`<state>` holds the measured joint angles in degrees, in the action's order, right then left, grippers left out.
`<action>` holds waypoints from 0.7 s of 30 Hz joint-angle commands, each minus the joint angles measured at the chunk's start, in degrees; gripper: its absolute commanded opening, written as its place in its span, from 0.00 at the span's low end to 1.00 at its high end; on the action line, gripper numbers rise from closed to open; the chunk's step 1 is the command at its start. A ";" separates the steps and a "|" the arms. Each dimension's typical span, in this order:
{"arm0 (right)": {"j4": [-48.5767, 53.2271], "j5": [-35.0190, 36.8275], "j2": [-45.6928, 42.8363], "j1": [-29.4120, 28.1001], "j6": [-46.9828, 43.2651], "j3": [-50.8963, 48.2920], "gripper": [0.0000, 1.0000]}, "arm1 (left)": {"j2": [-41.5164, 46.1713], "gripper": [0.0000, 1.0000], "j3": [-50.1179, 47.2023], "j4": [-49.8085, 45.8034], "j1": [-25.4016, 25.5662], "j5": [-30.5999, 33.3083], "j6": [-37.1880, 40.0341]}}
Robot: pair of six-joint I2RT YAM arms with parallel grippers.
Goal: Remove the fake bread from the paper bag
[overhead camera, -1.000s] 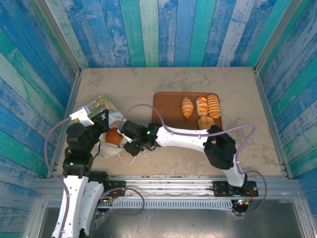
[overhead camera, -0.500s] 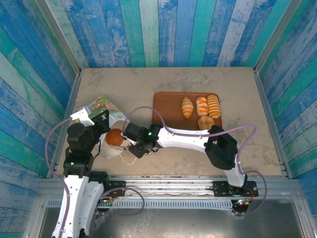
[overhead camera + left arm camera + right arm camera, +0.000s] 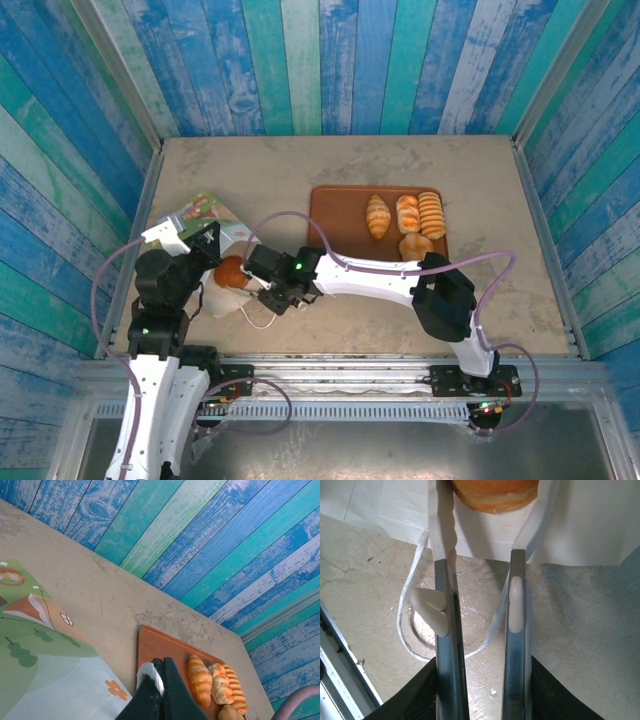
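Observation:
The white paper bag (image 3: 195, 215) lies on its side at the left, printed face up (image 3: 45, 655). My left gripper (image 3: 205, 245) is shut on its white handle (image 3: 150, 672), pinched at the tips (image 3: 161, 667). A round golden bun (image 3: 230, 270) of the fake bread sits at the bag's mouth on white paper. My right gripper (image 3: 255, 280) points at it, fingers apart. In the right wrist view the bun (image 3: 495, 495) lies between the fingertips (image 3: 482, 555), and bare table shows between the fingers. Several other bread pieces (image 3: 407, 215) rest on the tray.
The brown tray (image 3: 335, 215) lies right of the bag, its near corner by my right wrist. A loose white handle cord (image 3: 407, 630) loops on the table under my right fingers. Plank walls ring the table; the metal rail (image 3: 340, 665) runs close by.
My right jaws have narrowed and the gripper has edged left toward the bun, which shifted slightly up-left. The left gripper and the bag have not moved.

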<state>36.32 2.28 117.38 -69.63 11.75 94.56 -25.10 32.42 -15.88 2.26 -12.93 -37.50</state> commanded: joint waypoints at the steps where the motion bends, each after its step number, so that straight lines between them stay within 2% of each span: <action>1: -1.60 -0.68 -4.53 -0.27 -0.07 -2.92 0.39 | 0.45 0.00 -0.34 1.14 0.07 0.57 1.00; 13: -13.03 -2.99 -30.54 -0.95 2.79 -29.69 0.38 | 0.01 0.00 -1.35 2.88 0.09 1.63 0.35; 16: -12.76 -1.21 -36.17 -0.95 4.08 -34.95 0.38 | 0.05 0.00 -1.79 3.40 0.07 2.32 -0.29; 21: -8.74 5.65 -44.27 -0.78 6.93 -40.58 0.37 | 0.49 0.00 -2.62 3.75 0.04 3.50 -0.56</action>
<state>27.09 2.72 77.10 -70.22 16.14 55.81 -25.15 30.46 -14.13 2.26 -11.09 -37.80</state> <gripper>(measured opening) 0.379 0.045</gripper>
